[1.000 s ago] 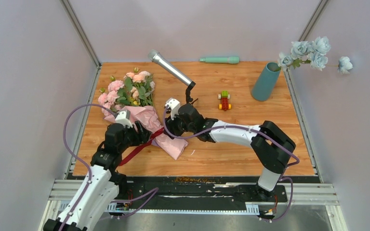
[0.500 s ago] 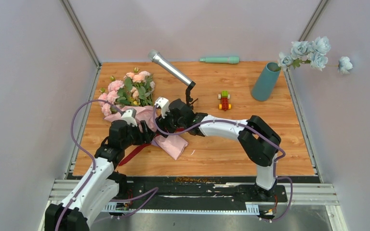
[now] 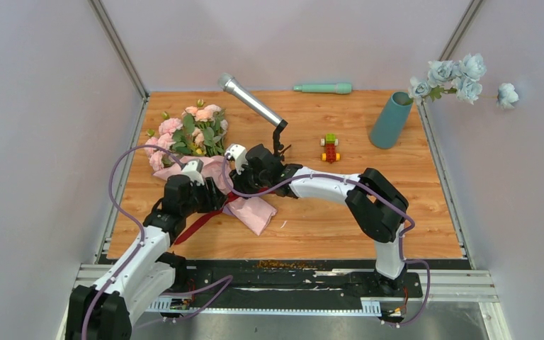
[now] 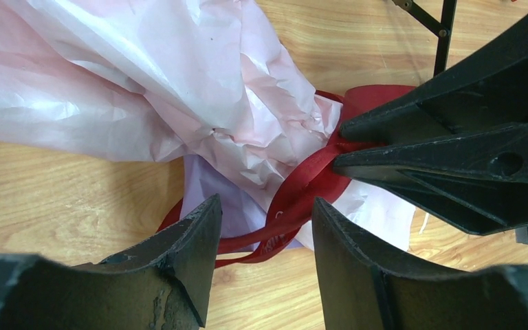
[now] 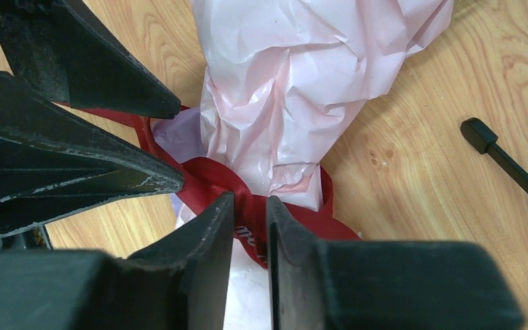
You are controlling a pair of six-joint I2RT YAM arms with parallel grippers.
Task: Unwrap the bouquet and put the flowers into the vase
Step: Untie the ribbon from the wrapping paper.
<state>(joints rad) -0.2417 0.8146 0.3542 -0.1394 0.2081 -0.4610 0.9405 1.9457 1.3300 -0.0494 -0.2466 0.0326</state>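
1. The wrapped bouquet [image 3: 195, 138] lies on the left of the table [image 3: 326, 212], well apart from the vase [image 3: 389, 120].
2. The left hand [image 4: 267, 206], spread, straddles the dark red ribbon [image 4: 295, 189], seemingly ready to brace.
3. The right hand [image 5: 251, 203] pinches that ribbon, probably to untie it.

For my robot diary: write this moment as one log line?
left gripper: open over red ribbon | right gripper: shut on red ribbon | bouquet: wrapped, on table | vase: far right

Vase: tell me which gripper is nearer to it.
Right. The right gripper, pinching the ribbon of the bouquet, sits far left of the vase. The left gripper, open around the same ribbon, is just beyond it, farther left still.
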